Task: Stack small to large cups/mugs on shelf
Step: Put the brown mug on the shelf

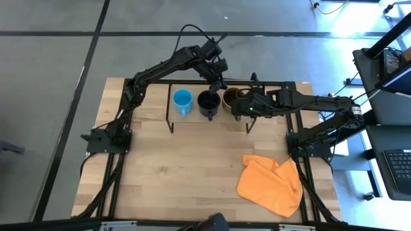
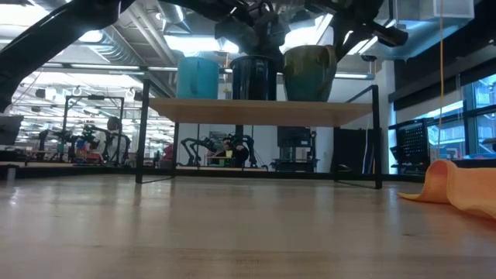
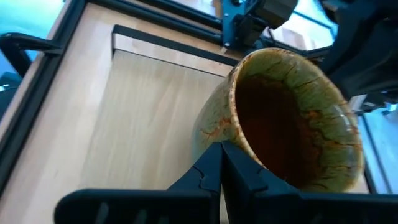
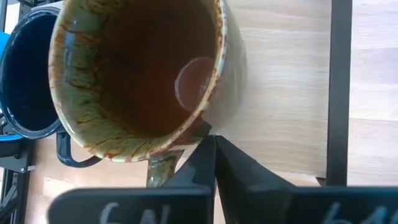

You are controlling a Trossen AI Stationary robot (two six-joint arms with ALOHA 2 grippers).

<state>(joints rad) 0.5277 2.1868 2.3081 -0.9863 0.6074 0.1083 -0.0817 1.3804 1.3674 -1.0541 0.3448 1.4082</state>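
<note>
Three mugs stand in a row on the shelf (image 2: 232, 111): a light blue mug (image 1: 182, 101), a black mug (image 1: 209, 102) and an olive-brown mug (image 1: 231, 97) with a dark inside, each resting on its base. My left gripper (image 1: 221, 86) reaches in from the far left, shut, its tips at the olive mug's (image 3: 292, 124) outer wall below the rim. My right gripper (image 1: 243, 102) comes from the right, shut, its tips at the olive mug's (image 4: 137, 68) wall beside the handle (image 4: 163, 171). My left gripper has its shut fingertips (image 3: 211, 158) at the olive mug's outer wall just under the rim (image 3: 217, 127), slanting down from the far left; whether they touch I cannot tell. My right gripper sets its shut fingertips (image 4: 227, 152) against the outer wall under the rim (image 4: 214, 118), next to the handle, pointing steeply down from the right. The mug stands upright on the shelf.
A crumpled orange cloth (image 1: 270, 183) lies on the tabletop near the right front. The shelf's black legs (image 2: 142, 132) stand on the table's far half. The black mug (image 4: 25, 74) sits right beside the olive one.
</note>
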